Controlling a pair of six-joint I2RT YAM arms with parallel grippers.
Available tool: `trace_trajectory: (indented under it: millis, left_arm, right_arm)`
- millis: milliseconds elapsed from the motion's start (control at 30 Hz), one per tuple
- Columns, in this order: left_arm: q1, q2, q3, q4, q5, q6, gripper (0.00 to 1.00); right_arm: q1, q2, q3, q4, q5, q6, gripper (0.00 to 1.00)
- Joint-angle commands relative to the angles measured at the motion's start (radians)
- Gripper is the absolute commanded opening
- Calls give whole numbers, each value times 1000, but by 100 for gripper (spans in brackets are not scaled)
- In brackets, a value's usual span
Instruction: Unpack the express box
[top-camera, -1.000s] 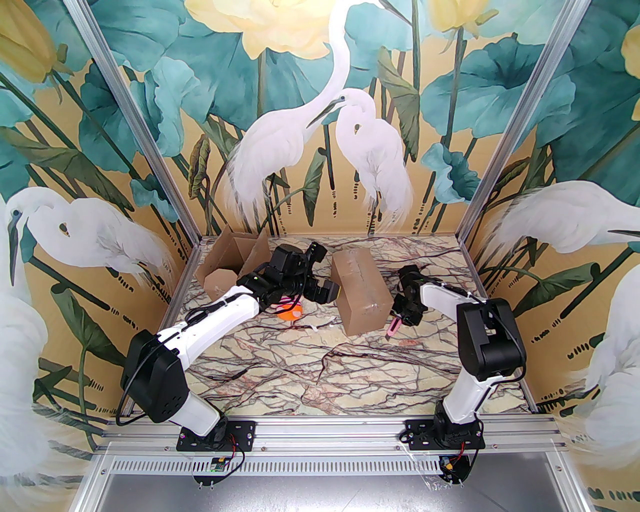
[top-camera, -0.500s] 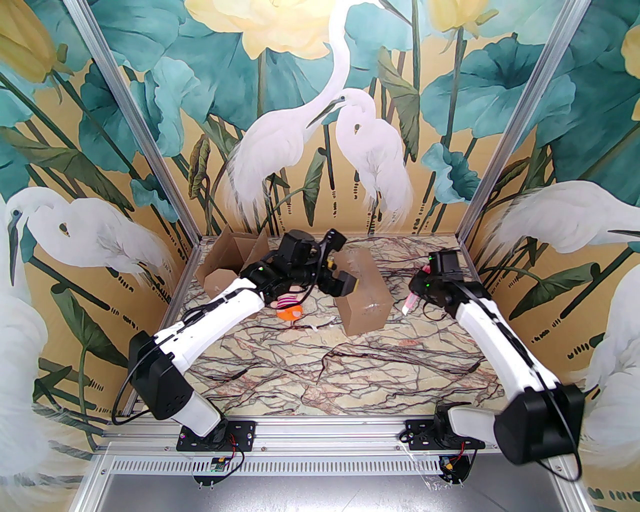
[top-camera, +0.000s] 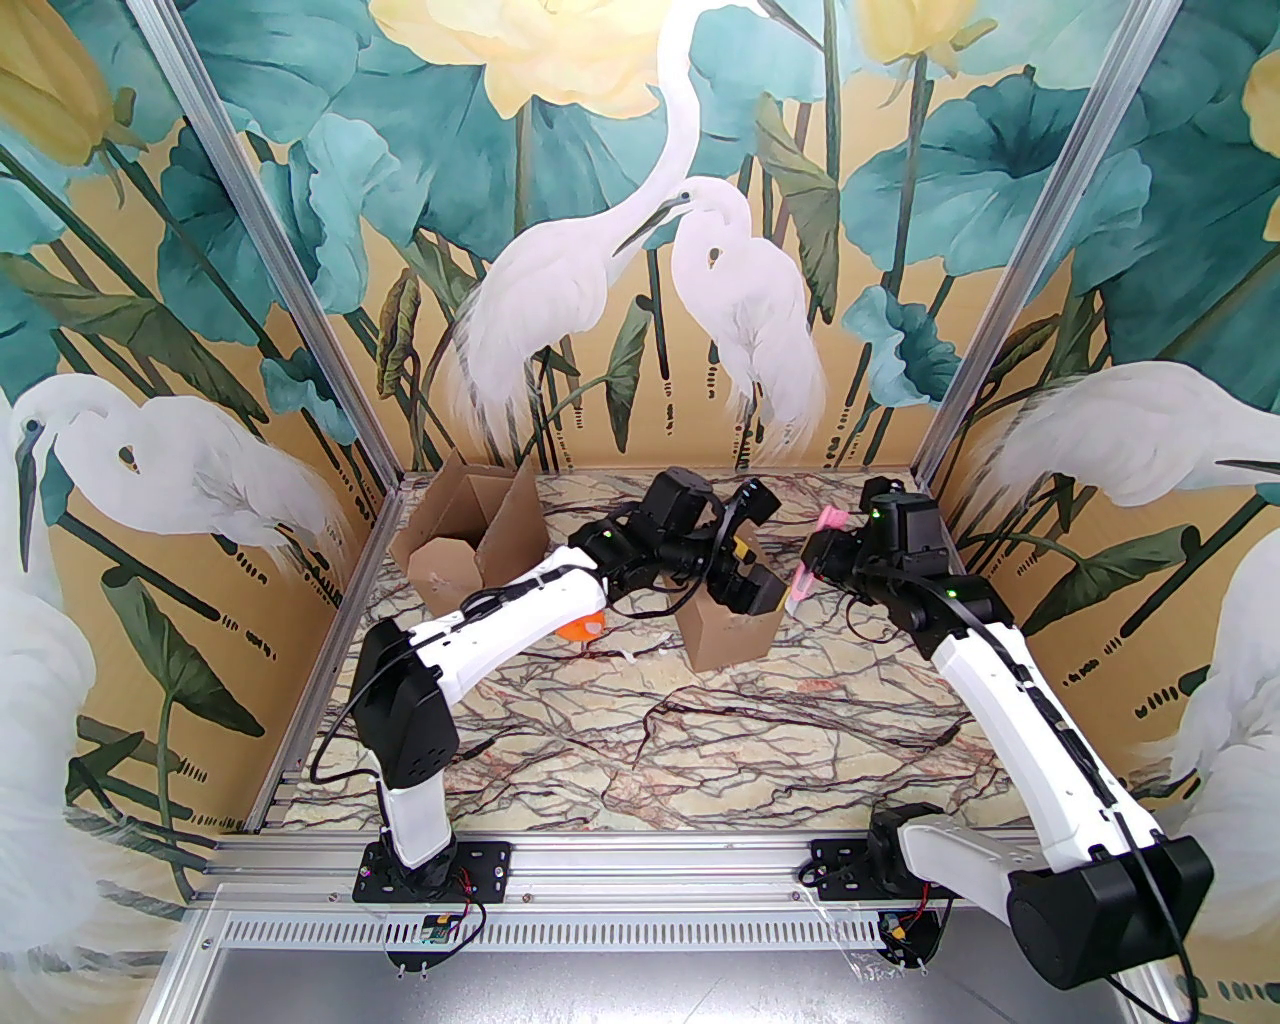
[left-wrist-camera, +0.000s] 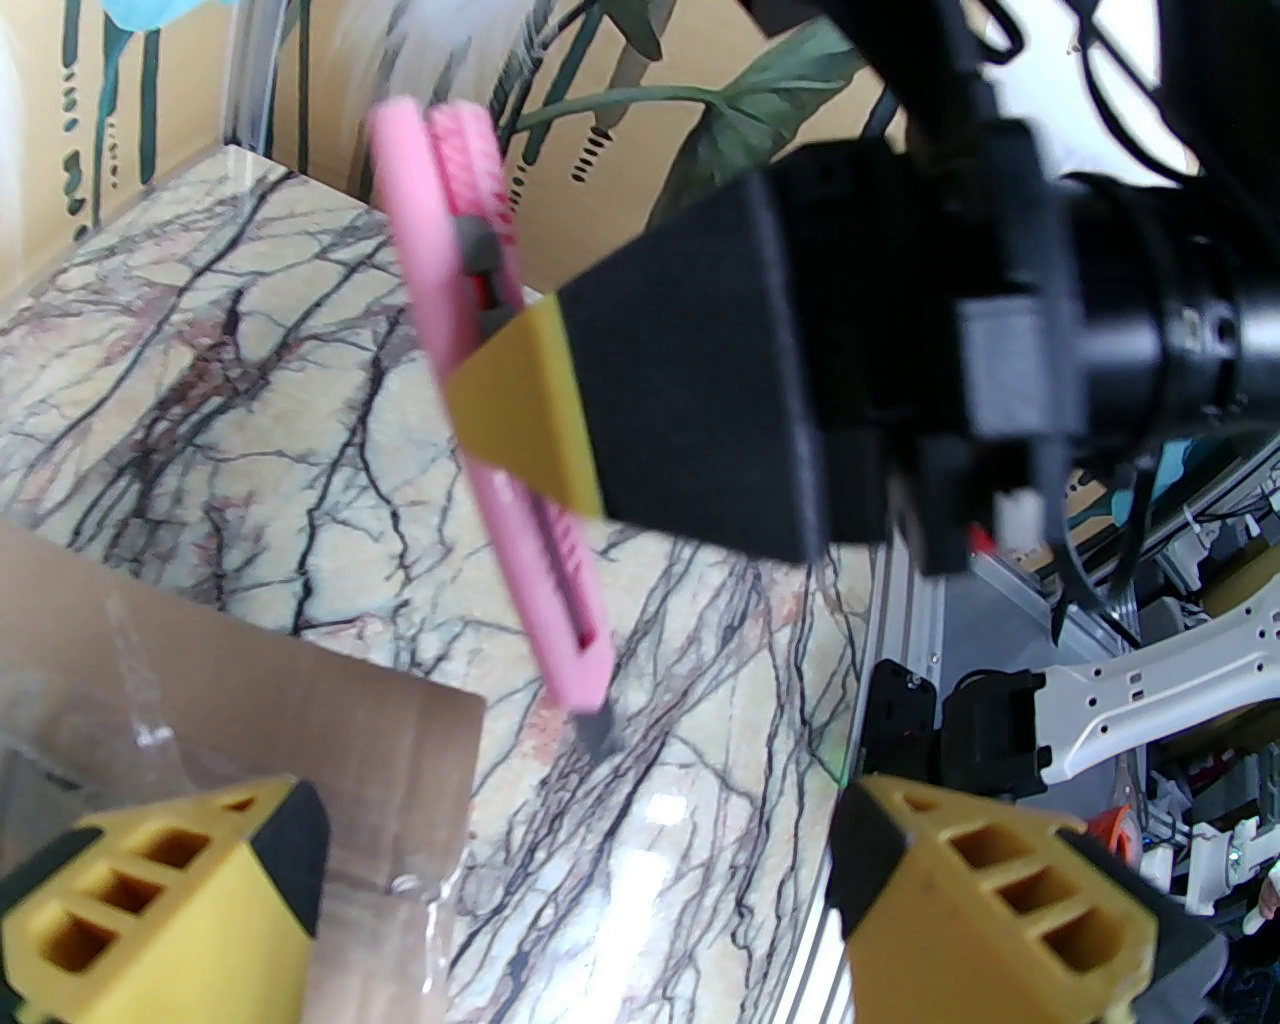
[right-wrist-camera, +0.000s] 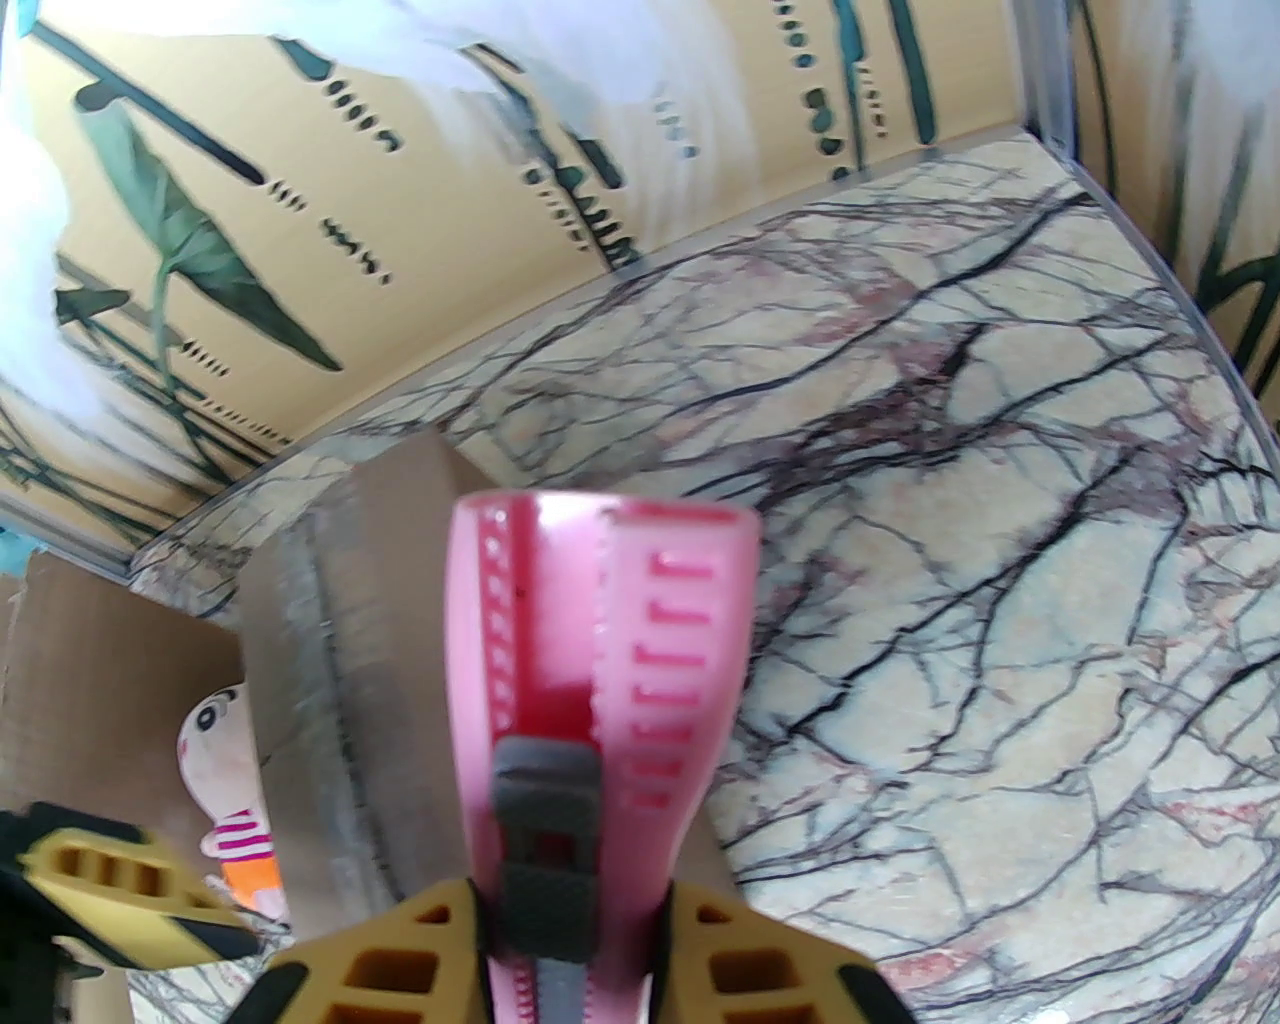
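The right tool (right-wrist-camera: 580, 960) grips the pink box cutter (right-wrist-camera: 600, 650). The open left tool (left-wrist-camera: 580, 880) should hold the cardboard box (top-camera: 725, 635) steady, so the cut runs straight.

- Desk (top-camera: 640, 740): cream marble pattern with dark and reddish veins.
- Opened cardboard carton (top-camera: 470, 530): at the desk's far left corner, flaps standing up.
- Small doll (right-wrist-camera: 235, 790): pink-striped top, orange bottom, lying on the desk near the carton.
- Wall mural (top-camera: 640, 250): white egrets, teal leaves, yellow flowers.
- Aluminium rail (top-camera: 640, 860): along the near edge.
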Motion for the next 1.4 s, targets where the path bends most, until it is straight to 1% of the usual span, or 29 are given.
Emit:
trace_trajectory:
  millis: [0, 167, 233, 267, 367, 433, 500, 600, 633, 733, 833, 933, 1067, 1167, 1367]
  left_arm:
    - [-1, 41, 50, 32, 41, -37, 86]
    - [0, 98, 97, 33, 47, -62, 83]
    - [1, 113, 118, 10, -6, -53, 81]
    - [5, 116, 130, -8, -14, -38, 81]
    - [16, 99, 134, -30, -21, -31, 82]
    - [20, 74, 104, -23, -39, -24, 82]
    - [25, 47, 67, -14, -58, -21, 82]
    - [36, 13, 14, -4, -68, -27, 83]
    - [39, 0, -5, -1, -75, -27, 83]
    - [47, -33, -49, -5, -104, -19, 83]
    - [55, -64, -97, 7, -123, -15, 84]
    - [61, -81, -127, 13, -129, -15, 84]
    - [67, -88, -144, 14, -137, -13, 84]
    - [69, -83, -146, 15, -142, -12, 84]
    - [72, -75, -146, 14, -142, -13, 85]
  right_arm:
    - [19, -11, 39, 35, -28, -10, 22]
    - [36, -13, 42, 59, -32, -1, 22]
    - [42, -8, 35, 56, -2, -10, 22]
    - [42, 3, 31, 42, 28, -16, 23]
    - [34, 44, 14, -10, 102, -10, 31]
    - [-3, 67, -2, -26, 100, 34, 34]
    - [-41, 76, -39, 8, 78, 63, 40]
    - [-86, 119, -52, 10, 110, 60, 44]
    - [-103, 158, -42, -6, 117, 40, 48]
    - [-140, 276, -12, -38, 118, -33, 55]
    - [-154, 421, 39, -69, 117, -121, 59]
    - [-155, 564, 117, -114, 113, -178, 61]
    - [-156, 687, 199, -132, 127, -216, 64]
    - [-155, 770, 264, -174, 146, -234, 64]
    - [-156, 877, 361, -205, 185, -273, 63]
